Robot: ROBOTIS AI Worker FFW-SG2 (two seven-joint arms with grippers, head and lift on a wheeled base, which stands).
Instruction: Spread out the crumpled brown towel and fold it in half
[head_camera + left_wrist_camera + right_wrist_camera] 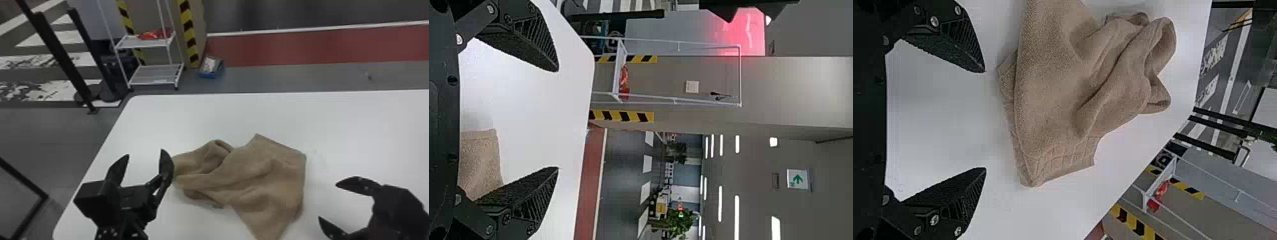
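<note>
Towel (255, 178), brown and rumpled, is lying on the white table (191, 118), bunched at left, flatter at right; spreading is looking unfinished and the fold is waiting. The left gripper (145, 153) is pointing forward beside the bunched end; the right gripper (328, 201) is angling inward, apart from the cloth. Both are gaping wide, holding nothing.

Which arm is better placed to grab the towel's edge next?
Probably the right: the right gripper is open and faces the towel, while the left gripper, also open, points forward beside the towel's left end.
</note>
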